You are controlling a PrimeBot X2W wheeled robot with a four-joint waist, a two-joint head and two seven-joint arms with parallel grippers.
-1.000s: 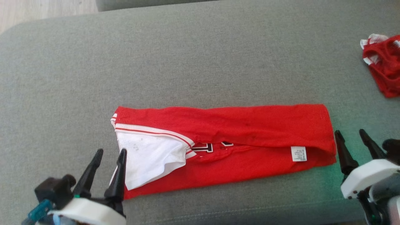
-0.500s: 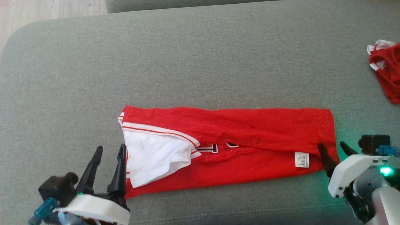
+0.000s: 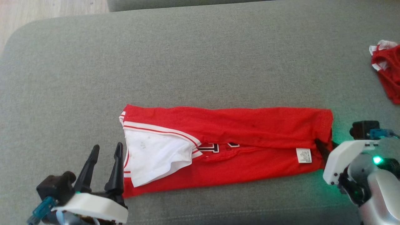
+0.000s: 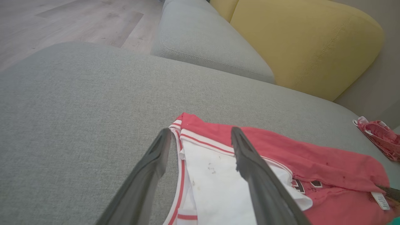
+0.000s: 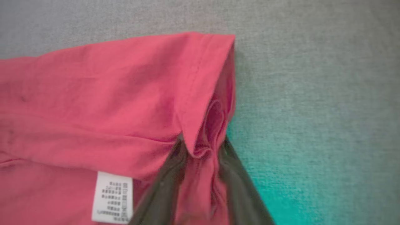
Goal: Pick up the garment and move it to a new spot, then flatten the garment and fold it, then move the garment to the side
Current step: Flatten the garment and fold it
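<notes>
- The garment (image 3: 225, 147), a red jersey with white trim, lay folded into a long band across the grey sofa seat (image 3: 200, 62), near its front edge, long axis running left to right.
- The left end showed a white panel bordered by red and white stripes. Black lettering was partly visible at the middle fold.
- A white label (image 3: 303, 155) sat near the garment's right end, on the front layer.
- The right gripper (image 3: 325, 146) was at the right end of the garment. In the right wrist view its two dark fingers stood either side of a bunched fold of the hem, with the red cloth gathered between them: still closing on the garment.
- A green lamp (image 3: 377, 160) glowed on the right arm and tinted the sofa beside it.
- The left gripper (image 3: 107, 146) was at the garment's left end with its fingers spread and nothing held. In the left wrist view one finger was over bare sofa and the other over the white panel. It was not touching the cloth.
- A second red item (image 3: 387, 72) with white trim lay crumpled at the far right of the seat, well apart from the garment.
- A yellow cushion (image 4: 306, 40) stood behind the seat, with wooden floor (image 4: 62, 18) beyond.
</notes>
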